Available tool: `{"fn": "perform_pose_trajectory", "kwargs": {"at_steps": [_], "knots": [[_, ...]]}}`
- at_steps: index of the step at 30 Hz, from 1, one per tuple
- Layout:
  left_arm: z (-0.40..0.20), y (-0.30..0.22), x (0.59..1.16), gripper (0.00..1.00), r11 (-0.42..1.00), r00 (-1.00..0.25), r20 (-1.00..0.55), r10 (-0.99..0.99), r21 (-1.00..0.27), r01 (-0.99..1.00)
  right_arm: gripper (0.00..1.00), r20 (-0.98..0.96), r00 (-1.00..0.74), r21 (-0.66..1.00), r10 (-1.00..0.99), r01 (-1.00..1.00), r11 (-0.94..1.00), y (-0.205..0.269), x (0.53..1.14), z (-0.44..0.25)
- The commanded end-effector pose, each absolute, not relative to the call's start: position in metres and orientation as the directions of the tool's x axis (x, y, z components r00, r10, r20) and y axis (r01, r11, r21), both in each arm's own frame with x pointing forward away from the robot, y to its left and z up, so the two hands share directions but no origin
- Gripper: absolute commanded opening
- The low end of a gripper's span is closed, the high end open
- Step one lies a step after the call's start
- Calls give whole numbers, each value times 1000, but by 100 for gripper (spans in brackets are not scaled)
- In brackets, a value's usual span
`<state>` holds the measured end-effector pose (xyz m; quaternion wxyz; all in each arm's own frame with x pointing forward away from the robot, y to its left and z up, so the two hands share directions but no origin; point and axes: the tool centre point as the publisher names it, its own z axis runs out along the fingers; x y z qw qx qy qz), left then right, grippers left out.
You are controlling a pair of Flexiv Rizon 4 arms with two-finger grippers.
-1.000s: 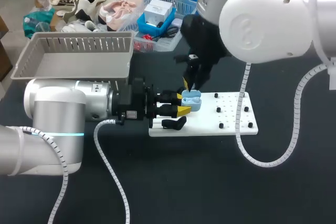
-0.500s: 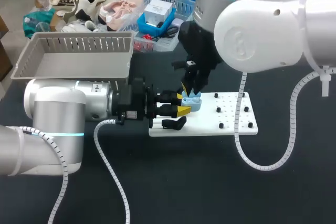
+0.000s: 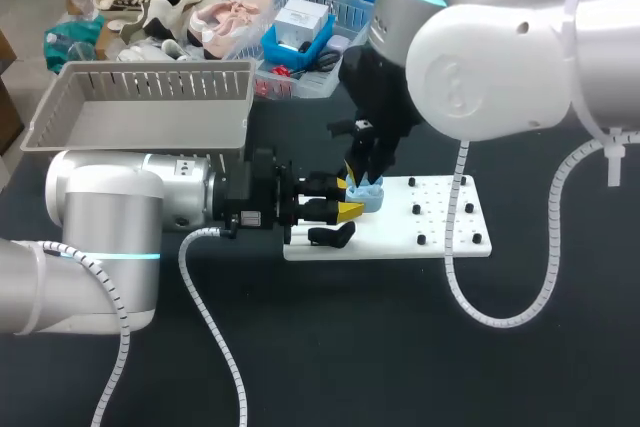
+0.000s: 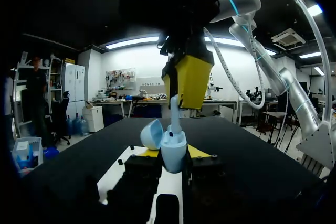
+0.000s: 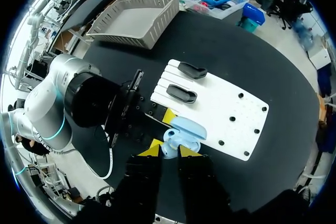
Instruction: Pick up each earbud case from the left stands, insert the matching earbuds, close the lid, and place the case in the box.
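Pinching an earbud in the closed right tool directly over the blue case, clamped lid-open by the left tool above the white stand board (black table beneath): best lowered straight, stem square to its socket, before releasing.

Entered for the worktop: one white board, on which two black stands and six black pegs are counted. One light blue earbud case, one light blue earbud and one grey box are also listed. Two arms are recorded, each fitted with one claw, the left claw and the right claw, with four yellow tips in all.
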<state>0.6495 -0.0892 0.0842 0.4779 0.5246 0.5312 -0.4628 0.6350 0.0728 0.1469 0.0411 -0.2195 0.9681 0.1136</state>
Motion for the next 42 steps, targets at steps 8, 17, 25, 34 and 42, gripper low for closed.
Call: {"fn": "perform_pose_trajectory", "kwargs": {"at_steps": [8,17,25,34,42], "knots": [[84,-90,648,0,28,8,-993,116,12,1000,0,-126,-898,206,-421,-439,874,75,639,143],[84,-90,648,0,28,8,-993,116,12,1000,0,-126,-897,203,-425,-442,874,77,641,141],[84,-90,648,0,28,8,-993,116,12,1000,0,-123,-897,195,-425,-441,876,77,642,138],[84,-90,648,0,28,8,-993,116,12,1000,0,-125,-900,197,-417,-434,879,76,642,136],[84,-90,648,0,28,8,-993,116,12,1000,0,-125,-901,192,-416,-433,881,77,641,133]]}}
